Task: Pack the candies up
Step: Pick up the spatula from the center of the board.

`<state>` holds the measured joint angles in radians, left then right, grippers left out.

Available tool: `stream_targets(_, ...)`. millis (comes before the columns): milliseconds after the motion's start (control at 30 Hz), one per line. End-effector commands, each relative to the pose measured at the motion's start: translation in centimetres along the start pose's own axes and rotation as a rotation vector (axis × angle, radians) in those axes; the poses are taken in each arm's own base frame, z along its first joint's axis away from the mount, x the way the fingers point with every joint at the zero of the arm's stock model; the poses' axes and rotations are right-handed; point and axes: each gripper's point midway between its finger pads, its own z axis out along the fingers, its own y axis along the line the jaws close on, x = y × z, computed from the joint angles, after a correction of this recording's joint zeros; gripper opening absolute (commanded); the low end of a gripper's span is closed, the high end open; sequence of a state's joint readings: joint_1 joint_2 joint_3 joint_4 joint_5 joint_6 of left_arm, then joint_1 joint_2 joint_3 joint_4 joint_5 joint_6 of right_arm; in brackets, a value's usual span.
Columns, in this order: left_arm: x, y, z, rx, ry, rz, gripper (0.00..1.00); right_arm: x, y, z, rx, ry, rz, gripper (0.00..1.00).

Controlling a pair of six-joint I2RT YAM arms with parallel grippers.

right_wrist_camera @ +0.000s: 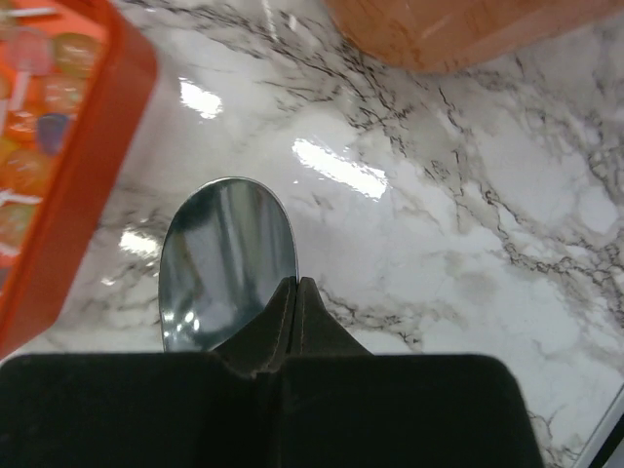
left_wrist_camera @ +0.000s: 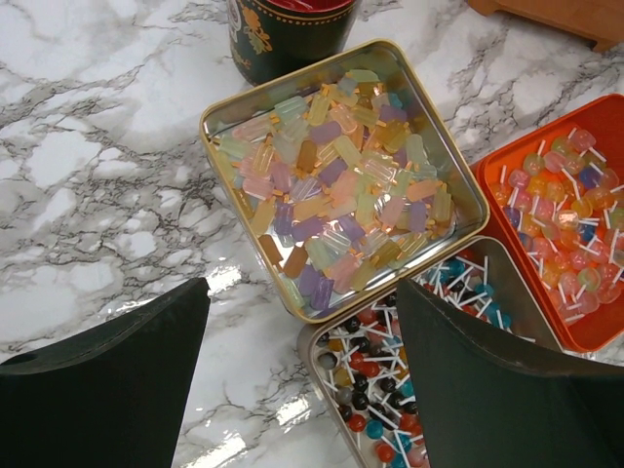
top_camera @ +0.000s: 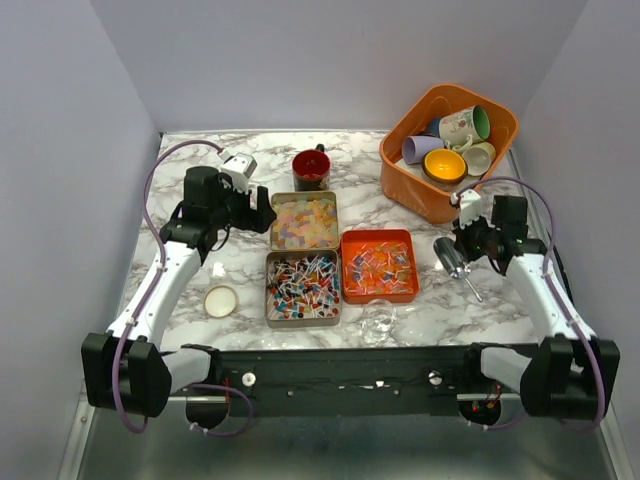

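The candies lie in three containers: pastel squares in a gold tin [top_camera: 305,220] [left_wrist_camera: 341,175], small lollipops in a silver tin [top_camera: 302,285] [left_wrist_camera: 390,390], and more lollipops in an orange tray [top_camera: 379,265] [left_wrist_camera: 565,234] [right_wrist_camera: 68,175]. My left gripper [top_camera: 255,215] [left_wrist_camera: 302,380] is open and empty. It hovers over the marble at the left corner where the two tins meet. My right gripper [top_camera: 465,245] [right_wrist_camera: 295,292] is shut on a metal scoop [top_camera: 450,258] [right_wrist_camera: 226,258]. It holds the scoop just right of the orange tray, above the table.
An orange basket [top_camera: 400,165] [right_wrist_camera: 458,29] of mugs stands at the back right. A dark mug [top_camera: 311,168] [left_wrist_camera: 283,34] sits behind the gold tin. A round white lid [top_camera: 220,300] lies front left. A clear item [top_camera: 378,320] lies at the front edge.
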<state>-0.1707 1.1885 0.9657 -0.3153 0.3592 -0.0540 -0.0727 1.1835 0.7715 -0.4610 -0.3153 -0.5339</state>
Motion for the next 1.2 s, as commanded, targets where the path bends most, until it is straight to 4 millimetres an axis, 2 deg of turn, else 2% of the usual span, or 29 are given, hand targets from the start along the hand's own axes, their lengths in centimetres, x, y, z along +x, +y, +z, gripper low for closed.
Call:
stream_targets(0,-0.2,-4.1,-0.8,0.19,-0.035,-0.016,0.88,-3.2,5.3,-4.1,-0.208,-0.107,-0.107,0.01)
stream_targets(33,-0.2,-5.7,-1.2,0.273,-0.039,-0.02,0.88,-4.2,6.7,-4.5,-0.248,-0.124,-0.148,0.01)
stream_targets(133,-0.7,-8.4,-1.9,0.424,-0.049,-0.057,0.82,-6.9,8.3,-5.1,-0.273,-0.166,-0.23,0.01)
stream_targets(167,-0.7,-10.0,-2.4,0.517,-0.045,-0.041,0.79,-7.7,9.9,-5.1,-0.308,-0.176,-0.284,0.01)
stream_targets(200,-0.6,-10.6,-2.4,0.543,-0.041,-0.042,0.78,-8.2,10.4,-4.6,-0.324,-0.167,-0.3,0.01)
stream_targets(267,-0.7,-11.7,-2.5,0.6,-0.039,-0.035,0.78,-10.9,11.9,-4.8,-0.345,-0.225,-0.359,0.01)
stream_targets(333,-0.9,-12.8,-2.5,0.644,-0.03,-0.044,0.78,-12.1,12.5,-4.0,-0.343,-0.23,-0.44,0.01)
stream_targets(367,-1.1,-13.0,-2.5,0.659,-0.03,-0.055,0.79,-13.6,13.6,-4.3,-0.355,-0.259,-0.511,0.01)
stream_targets(433,-1.7,-13.7,-2.6,0.688,-0.043,-0.093,0.81,-14.6,14.0,-3.4,-0.348,-0.253,-0.616,0.01)
stream_targets(500,-1.9,-14.0,-2.5,0.708,-0.043,-0.124,0.83,-16.9,14.9,-4.0,-0.362,-0.288,-0.688,0.01)
stream_targets(567,-2.0,-14.0,-2.2,0.703,-0.047,-0.14,0.83,-17.6,15.8,-3.2,-0.394,-0.265,-0.707,0.01)
stream_targets(600,-1.8,-13.9,-1.9,0.69,-0.045,-0.145,0.83,-19.3,16.0,-3.6,-0.388,-0.296,-0.727,0.01)
stream_targets(733,-1.4,-13.4,-1.2,0.664,-0.042,-0.146,0.83,-21.5,17.8,-3.0,-0.407,-0.327,-0.763,0.01)
stream_targets(800,-1.3,-13.5,-1.2,0.666,-0.037,-0.162,0.83,-21.8,19.3,-2.4,-0.432,-0.329,-0.8,0.01)
stream_targets(1000,-1.8,-13.1,-0.7,0.64,-0.054,-0.188,0.82,-22.9,22.9,-2.9,-0.478,-0.369,-0.869,0.01)
stream_targets(1167,-1.4,-12.8,-0.1,0.622,-0.039,-0.214,0.71,-23.5,24.4,-3.4,-0.49,-0.392,-0.882,0.01)
